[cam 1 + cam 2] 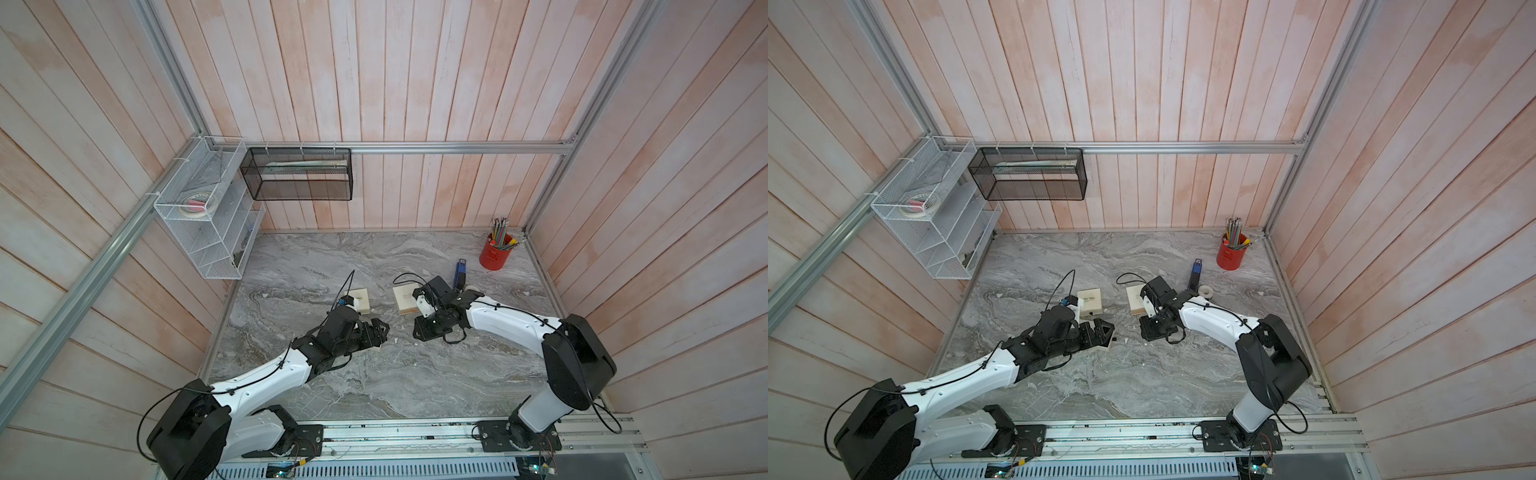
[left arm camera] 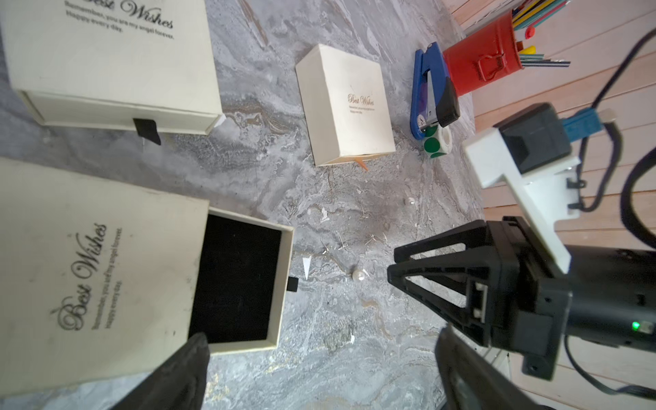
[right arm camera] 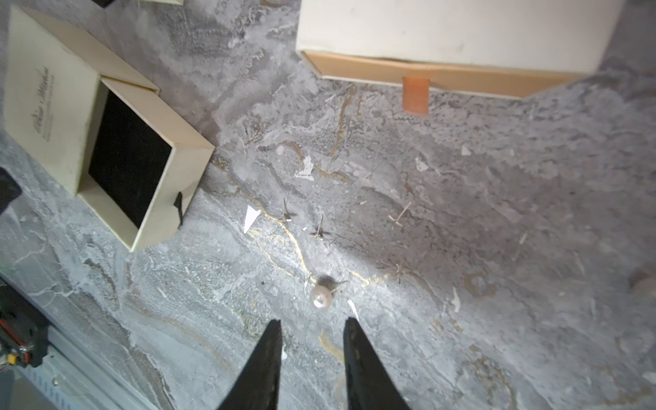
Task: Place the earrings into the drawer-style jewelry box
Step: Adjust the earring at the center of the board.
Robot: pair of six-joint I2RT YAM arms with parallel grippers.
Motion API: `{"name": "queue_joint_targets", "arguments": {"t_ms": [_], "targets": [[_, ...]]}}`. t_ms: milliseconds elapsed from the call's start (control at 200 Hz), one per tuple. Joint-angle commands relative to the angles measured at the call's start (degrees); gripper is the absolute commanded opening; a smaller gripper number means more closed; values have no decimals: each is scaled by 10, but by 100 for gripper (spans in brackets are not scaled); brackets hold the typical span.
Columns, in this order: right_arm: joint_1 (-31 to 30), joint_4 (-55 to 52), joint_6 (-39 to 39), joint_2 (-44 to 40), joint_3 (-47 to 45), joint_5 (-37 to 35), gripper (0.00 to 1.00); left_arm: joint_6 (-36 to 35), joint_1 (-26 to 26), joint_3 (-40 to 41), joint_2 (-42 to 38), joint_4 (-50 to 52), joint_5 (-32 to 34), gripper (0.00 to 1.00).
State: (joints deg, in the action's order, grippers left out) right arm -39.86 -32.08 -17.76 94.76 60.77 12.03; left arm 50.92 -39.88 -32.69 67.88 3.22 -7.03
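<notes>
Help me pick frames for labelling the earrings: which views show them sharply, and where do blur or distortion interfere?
Right wrist view: pearl earring fairly crisp, a smeared shadow against it; orange-tab box soft. Left wrist view: pearl earring sharp, left end effector's fingers blurred at the edge. In both top views: wide lens bows the wall planks; nothing that small resolves.

The open drawer box [image 2: 88, 277] is cut off by the picture's edge in the left wrist view, and in both top views it is almost wholly covered by the left claw [image 1: 382, 331]. Another box [image 2: 106, 60] is cropped in that wrist view too. In the right wrist view the box with the orange tab [image 3: 443, 32] is cropped, and a pale round thing [image 3: 644, 287] at the edge is too blurred to be named. The pearl earring [image 3: 321, 298] is too small to be told in the top views.
</notes>
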Motion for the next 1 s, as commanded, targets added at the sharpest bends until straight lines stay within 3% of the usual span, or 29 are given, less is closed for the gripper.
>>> {"name": "queue_joint_targets", "arguments": {"t_ms": [0, 295, 615, 995], "targets": [[-13, -48, 34, 26, 27, -37, 31, 16, 0, 3, -17, 3, 11, 100], [-37, -73, 72, 73, 64, -73, 30, -3, 12, 57, -30, -85, -84, 100], [-50, -79, 93, 103, 80, -84, 30, 12, 48, 98, -65, -116, -106, 100], [-58, -76, 87, 113, 73, -79, 30, -1, 54, 89, -40, -119, -127, 100]]}}
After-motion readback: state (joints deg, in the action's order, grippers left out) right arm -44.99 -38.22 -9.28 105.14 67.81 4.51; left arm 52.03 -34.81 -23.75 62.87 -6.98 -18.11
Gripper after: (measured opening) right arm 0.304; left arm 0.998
